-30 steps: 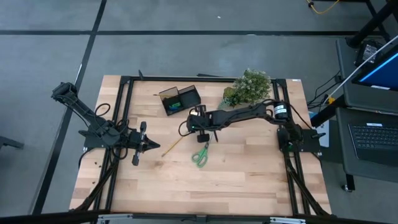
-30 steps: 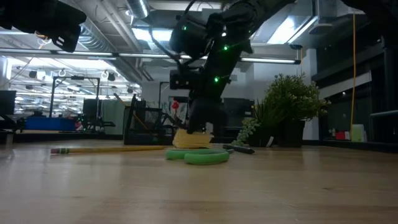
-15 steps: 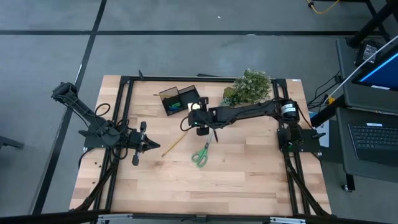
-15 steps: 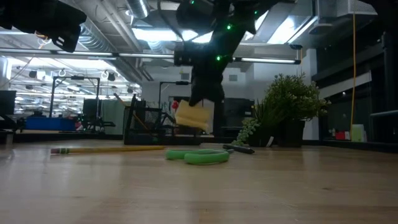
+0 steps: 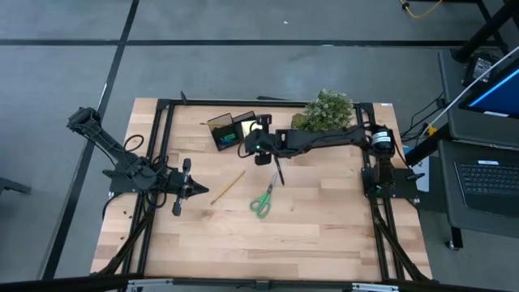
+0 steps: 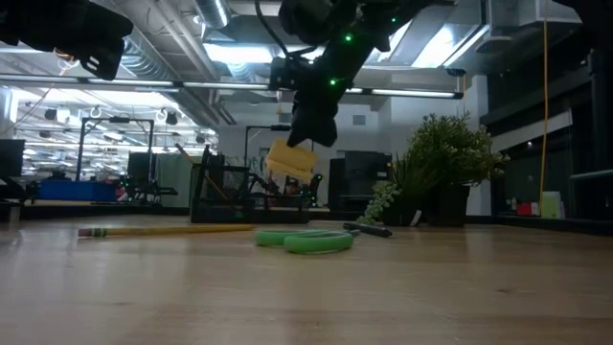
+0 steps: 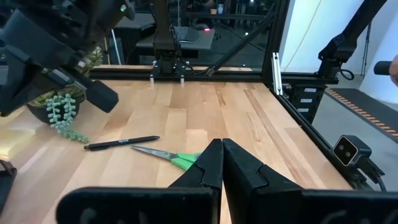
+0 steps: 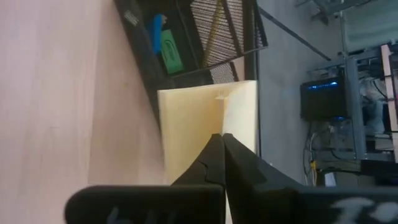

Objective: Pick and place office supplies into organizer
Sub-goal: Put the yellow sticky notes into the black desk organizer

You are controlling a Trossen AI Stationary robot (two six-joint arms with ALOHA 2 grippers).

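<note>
Lifted off the table since a second ago, the yellow sticky-note pad [image 6: 290,159] hangs clamped in the right claw [image 5: 258,139], just beside the organizer [image 5: 233,130]; release looks next; left claw [image 7: 222,163], pinched closed, waits well apart.

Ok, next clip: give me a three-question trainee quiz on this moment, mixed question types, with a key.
1. Multiple choice: what is the right gripper holding? A) green-handled scissors B) yellow sticky-note pad C) wooden pencil
2. True or false: the scissors already lie inside the organizer.
3. Short answer: where is the left gripper, and is it carrying anything?

Key
1. B. The sticky-note pad hangs pinched in its fingers above the table, close to the organizer.
2. False. They lie on the table, near the black pen and the pencil.
3. Well above the table's left side, fingers shut on nothing.
</note>
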